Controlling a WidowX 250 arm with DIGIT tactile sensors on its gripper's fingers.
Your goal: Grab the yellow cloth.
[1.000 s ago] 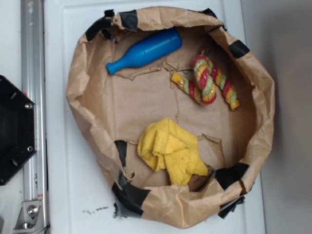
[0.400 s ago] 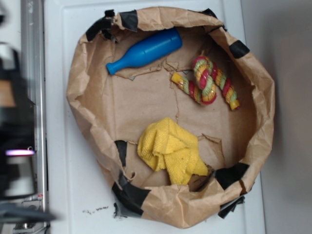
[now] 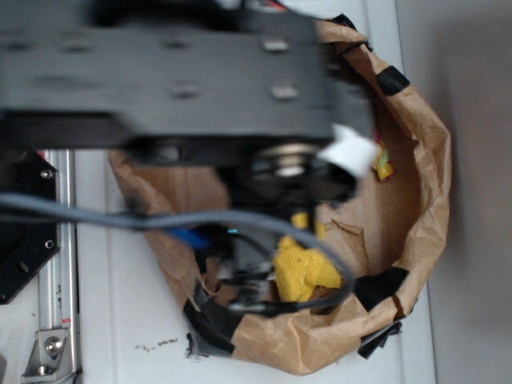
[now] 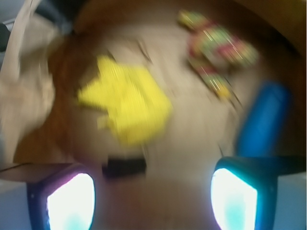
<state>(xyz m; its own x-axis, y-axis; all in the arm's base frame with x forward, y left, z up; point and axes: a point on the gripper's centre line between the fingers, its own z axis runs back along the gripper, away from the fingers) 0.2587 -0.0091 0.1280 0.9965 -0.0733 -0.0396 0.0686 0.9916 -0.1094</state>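
The yellow cloth (image 3: 306,272) lies crumpled on the floor of the brown paper basin (image 3: 428,168), near its front wall; the arm hides its upper part. In the blurred wrist view the cloth (image 4: 127,103) lies ahead and left of centre. My gripper (image 4: 151,201) is open and empty, with its two fingertips (image 4: 72,201) wide apart at the bottom corners, short of the cloth. In the exterior view the gripper (image 3: 240,276) hangs blurred over the left part of the cloth, above the basin's floor.
The striped rope toy (image 4: 218,48) lies far ahead and the blue bottle (image 4: 264,120) to the right. Only the rope's tip (image 3: 382,166) shows from outside. Black tape (image 3: 382,286) patches the paper rim. The arm's black base (image 3: 24,224) stands at left.
The arm has swung in from the left and now covers the upper half of the basin, hiding the bottle and most of the rope toy. The cloth has not moved.
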